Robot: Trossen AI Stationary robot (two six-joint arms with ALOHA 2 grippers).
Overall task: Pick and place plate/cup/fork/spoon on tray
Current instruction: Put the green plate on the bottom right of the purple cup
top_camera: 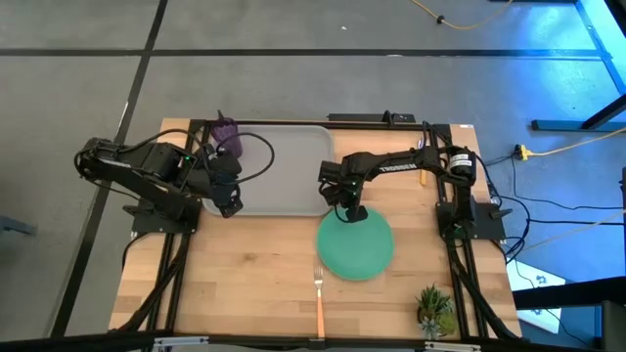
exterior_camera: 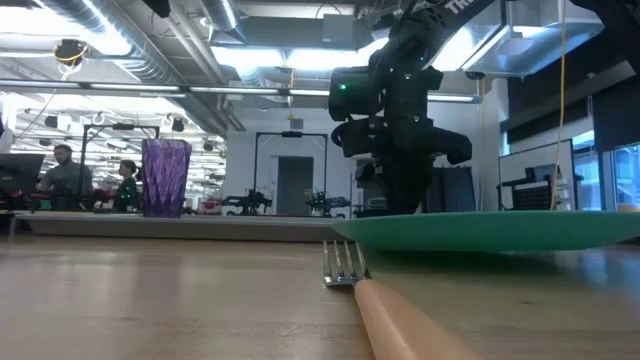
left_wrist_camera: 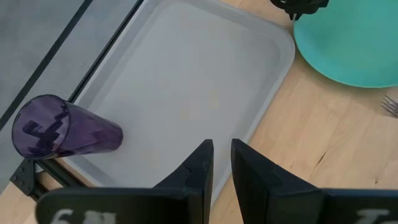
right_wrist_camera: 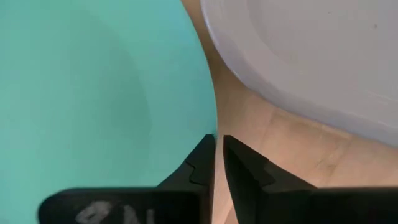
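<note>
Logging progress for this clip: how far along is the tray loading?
Done: the translucent purple cup stands on the grey rectangular tray. Under way: the right gripper is opening at the round teal plate's rim. Left: the orange-handled fork lies on the table; so does the spoon, partly hidden under the right arm. The left gripper waits by the tray.

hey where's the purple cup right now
In the high view the cup stands on the tray's far left corner, just beyond the left claw.
</note>
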